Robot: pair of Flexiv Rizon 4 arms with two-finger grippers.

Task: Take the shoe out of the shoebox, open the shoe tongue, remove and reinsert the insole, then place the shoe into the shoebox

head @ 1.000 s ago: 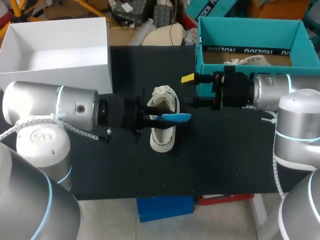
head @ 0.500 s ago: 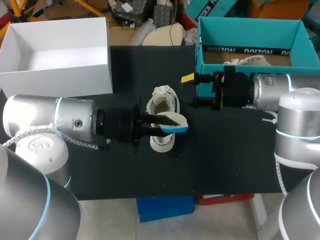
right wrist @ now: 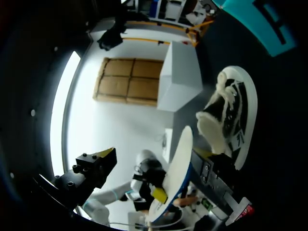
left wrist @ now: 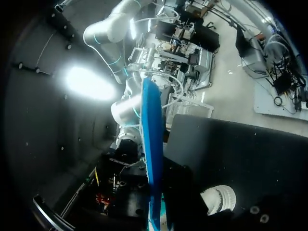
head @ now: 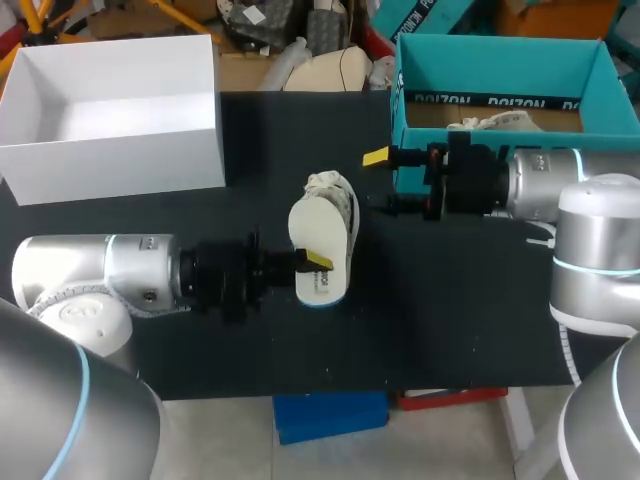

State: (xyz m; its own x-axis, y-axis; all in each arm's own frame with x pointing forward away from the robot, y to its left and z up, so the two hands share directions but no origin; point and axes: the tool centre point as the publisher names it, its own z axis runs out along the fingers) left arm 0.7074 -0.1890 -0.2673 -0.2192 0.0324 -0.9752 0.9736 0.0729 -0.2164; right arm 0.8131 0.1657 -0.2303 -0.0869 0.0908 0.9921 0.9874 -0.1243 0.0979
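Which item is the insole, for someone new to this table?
On the black table, between the white box and the teal shoebox, a white shoe lies near the middle. The insole is the flat oval sheet that the left gripper holds over that shoe. Unlike the shoe, it is thin, white on top and blue underneath.

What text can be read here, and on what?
Black band inside teal box: white lettering, "POIZON", repeated.
Mark on insole: too small to read.
Dark marking on shoe side: blurred.
On white box: none.
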